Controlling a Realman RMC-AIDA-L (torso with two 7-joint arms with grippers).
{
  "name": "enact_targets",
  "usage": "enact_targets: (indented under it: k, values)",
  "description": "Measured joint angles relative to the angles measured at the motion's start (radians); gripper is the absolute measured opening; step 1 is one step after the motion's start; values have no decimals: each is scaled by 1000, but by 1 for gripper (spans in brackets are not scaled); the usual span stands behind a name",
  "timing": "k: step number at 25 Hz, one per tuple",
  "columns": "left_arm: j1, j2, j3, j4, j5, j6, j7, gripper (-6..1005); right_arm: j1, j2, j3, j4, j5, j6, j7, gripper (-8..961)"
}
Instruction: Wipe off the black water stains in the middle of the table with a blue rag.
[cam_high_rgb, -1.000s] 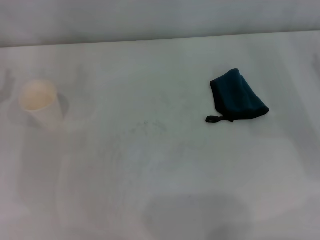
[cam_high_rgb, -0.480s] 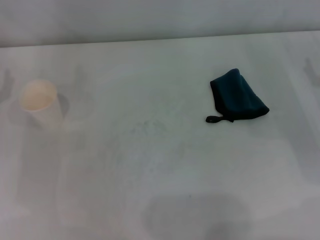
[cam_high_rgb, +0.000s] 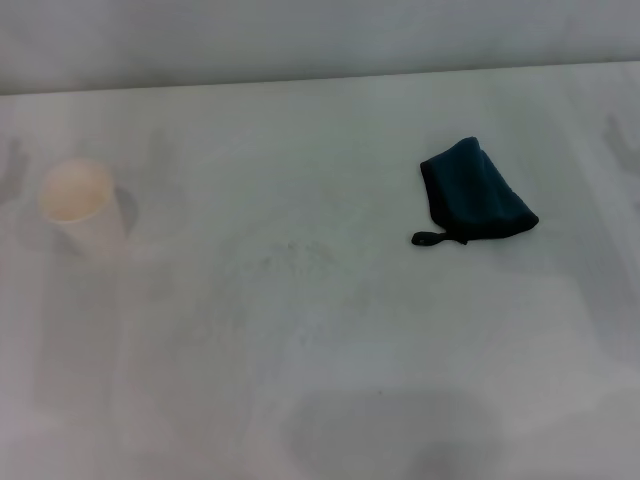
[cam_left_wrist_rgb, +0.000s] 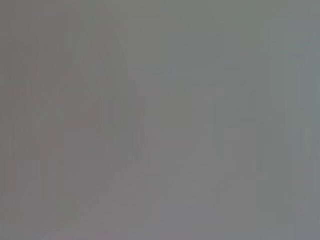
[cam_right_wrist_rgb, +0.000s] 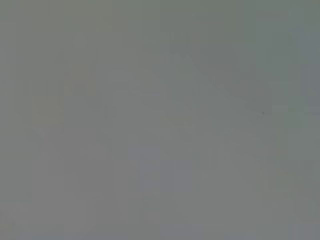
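Note:
The blue rag lies folded on the white table at the right, its small black loop tag pointing left. No black blob shows in the middle of the table; only faint grey specks remain there. Neither gripper is in the head view. Both wrist views show only plain grey, with no fingers and no objects.
A white paper cup stands upright at the far left of the table. The table's far edge runs along the top, with a grey wall behind it.

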Motion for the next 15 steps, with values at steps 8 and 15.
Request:
enact_targets:
  k: [8,15]
  values:
    - [-1,-2,0,-2,-1,-5,6,875,3,0,0,6,-1,-2,-2,860]
    - [-16,-8,3,-15,1,-47,90,875,-6,1,-4,25,-2,25,-2,860]
